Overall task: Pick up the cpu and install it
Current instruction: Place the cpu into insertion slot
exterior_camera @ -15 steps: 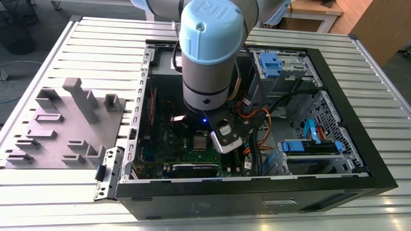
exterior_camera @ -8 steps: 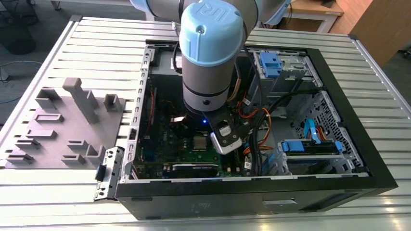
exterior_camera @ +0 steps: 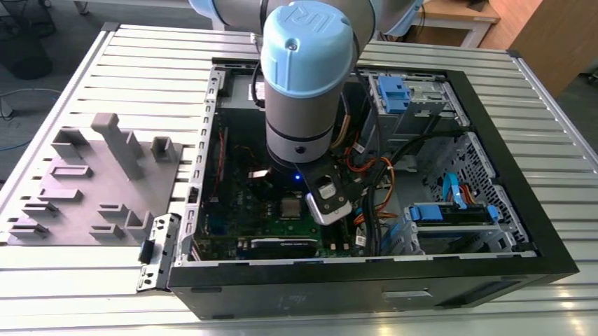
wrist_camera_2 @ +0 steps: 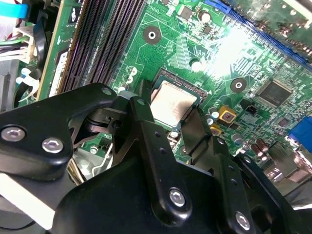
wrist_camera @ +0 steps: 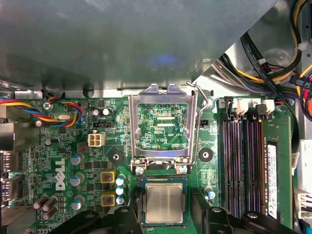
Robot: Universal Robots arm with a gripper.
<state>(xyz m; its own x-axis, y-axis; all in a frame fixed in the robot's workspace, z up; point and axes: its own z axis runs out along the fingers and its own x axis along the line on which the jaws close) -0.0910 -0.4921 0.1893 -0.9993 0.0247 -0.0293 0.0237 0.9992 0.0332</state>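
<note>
The cpu (wrist_camera: 164, 204), one small flat square with a brushed silvery-grey top and a thin pale rim, lies level in its dark socket right at the hinged foot of the socket frame (wrist_camera: 163, 127). In the second wrist view the cpu (wrist_camera_2: 173, 105) shows one dull, slightly scuffed metal face.

The hand (wrist_camera: 164, 210) straddles the chip with its jaws closed on its two sides. Its two matte black fingers (wrist_camera: 207, 214), flat-sided and fastened with bright screws, stand one on each side, and hold the chip between them.

The frame itself is one rectangular stamping of shiny silver metal with an open window, swung up off the socket. A single bent wire lever (wrist_camera: 201, 109) runs along one side of it.

Around the frame spreads the glossy green motherboard (wrist_camera: 117, 156). On it, near the frame, are two square yellow-edged parts (wrist_camera: 107, 177) and one white plug (wrist_camera: 96, 140).

Farther from the frame, in the exterior view, stands the black open-topped computer case (exterior_camera: 374, 287). Over it rises the grey tubular arm (exterior_camera: 299, 84) with its pale blue cap. Beyond the case, to the exterior view's left of the frame, one grey moulded plastic tray (exterior_camera: 94, 182) with upright blocks rests on the ribbed metal surface (exterior_camera: 140, 63).
</note>
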